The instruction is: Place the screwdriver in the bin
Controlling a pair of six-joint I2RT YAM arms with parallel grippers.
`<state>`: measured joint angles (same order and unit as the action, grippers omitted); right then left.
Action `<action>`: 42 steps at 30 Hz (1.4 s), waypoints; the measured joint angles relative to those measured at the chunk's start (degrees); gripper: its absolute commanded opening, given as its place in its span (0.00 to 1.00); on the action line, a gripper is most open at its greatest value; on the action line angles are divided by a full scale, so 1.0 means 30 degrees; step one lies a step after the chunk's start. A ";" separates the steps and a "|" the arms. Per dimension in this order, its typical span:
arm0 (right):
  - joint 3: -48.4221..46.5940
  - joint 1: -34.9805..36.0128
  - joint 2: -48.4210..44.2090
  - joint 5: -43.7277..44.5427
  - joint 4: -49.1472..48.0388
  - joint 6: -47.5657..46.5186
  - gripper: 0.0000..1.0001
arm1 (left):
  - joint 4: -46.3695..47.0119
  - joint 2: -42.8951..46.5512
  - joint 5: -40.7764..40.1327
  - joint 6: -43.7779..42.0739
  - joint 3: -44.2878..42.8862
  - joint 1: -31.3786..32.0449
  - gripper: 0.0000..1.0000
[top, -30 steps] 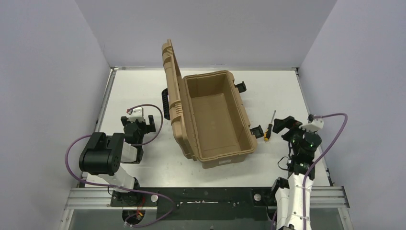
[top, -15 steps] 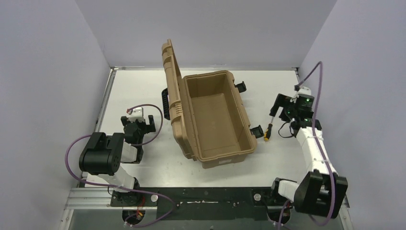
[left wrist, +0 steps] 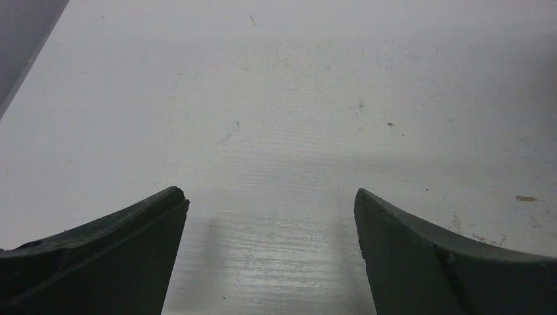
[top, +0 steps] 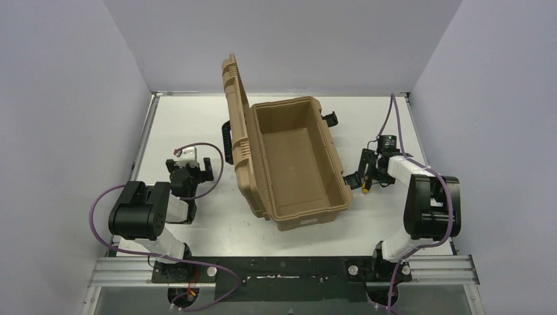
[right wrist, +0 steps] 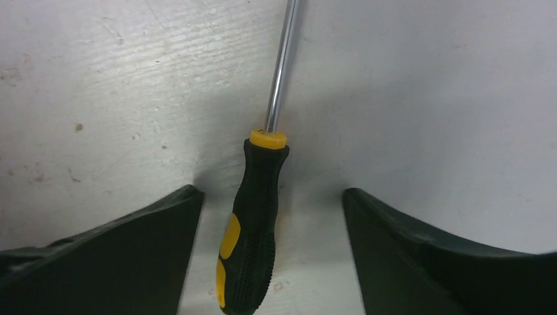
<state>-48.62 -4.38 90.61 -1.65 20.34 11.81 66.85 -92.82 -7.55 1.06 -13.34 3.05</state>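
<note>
The screwdriver point(right wrist: 253, 226), with a black-and-yellow handle and a thin silver shaft, lies flat on the white table just right of the bin. In the top view only its handle end point(top: 366, 189) shows under my right gripper. The bin point(top: 282, 105) is a tan case standing open, with its ribbed lid point(top: 234, 111) upright on the left side and nothing inside. My right gripper point(right wrist: 270, 191) is open and low at the table. Its fingers stand on either side of the handle without touching it. My left gripper point(left wrist: 268, 193) is open and empty over bare table, left of the bin point(top: 190, 169).
A black latch point(top: 352, 179) sticks out from the bin's right wall, close to the right gripper. Another latch point(top: 330, 119) is farther back, and a black side handle point(top: 227, 141) is on the bin's left. Pale grey walls enclose the table on three sides.
My right arm has swung from the near right out to the far right, then in and down over the screwdriver. Its open jaws now straddle the handle. The left arm has not moved.
</note>
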 measured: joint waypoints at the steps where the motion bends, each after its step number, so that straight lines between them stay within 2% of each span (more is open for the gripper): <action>1: 0.0036 0.0044 0.0277 0.0095 -0.0087 0.0000 0.53 | 0.0000 0.0007 0.0000 0.0000 0.0000 0.0000 0.97; 5: 0.0029 0.0117 0.0517 0.0182 -0.0576 0.0153 0.00 | 0.0000 0.0007 0.0000 0.0000 0.0000 0.0007 0.97; 13: -0.0131 0.0262 0.0022 0.0350 0.0284 0.0109 0.00 | 0.0000 0.0000 0.0000 0.0000 0.0000 0.0000 0.97; 16: -0.0976 0.0561 -0.1603 0.0729 0.2149 0.0036 0.00 | 0.0000 0.0000 -0.0007 0.0000 0.0000 0.0007 0.97; 19: -0.3191 0.1253 -0.4022 0.1552 0.3432 0.0066 0.00 | 0.0000 0.0007 -0.0007 0.0000 0.0000 0.0007 0.97; 22: -0.5982 0.3235 -0.5982 0.2674 0.3767 0.0335 0.00 | 0.0000 0.0007 -0.0007 0.0000 0.0000 0.0000 0.97; 27: -0.9238 0.8801 -0.7548 0.4262 0.3417 0.1049 0.00 | 0.0000 0.0000 -0.0007 0.0000 0.0000 0.0007 0.97; 30: -0.9530 1.1708 -0.7067 0.4918 0.3206 0.1443 0.00 | 0.0000 0.0000 -0.0007 0.0000 0.0000 0.0007 0.97; 34: -0.9296 1.3843 -0.4561 0.5020 0.2849 0.1807 0.00 | 0.0000 0.0000 -0.0007 0.0000 0.0000 0.0000 0.97; 42: -0.6688 1.4615 0.0794 0.4007 0.1756 0.2769 0.00 | 0.0000 0.0007 -0.0007 0.0000 0.0000 0.0000 0.97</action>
<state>-68.69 39.46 92.99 10.37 25.61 20.12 66.85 -92.79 -7.57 1.06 -13.34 3.05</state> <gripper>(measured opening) 0.245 0.971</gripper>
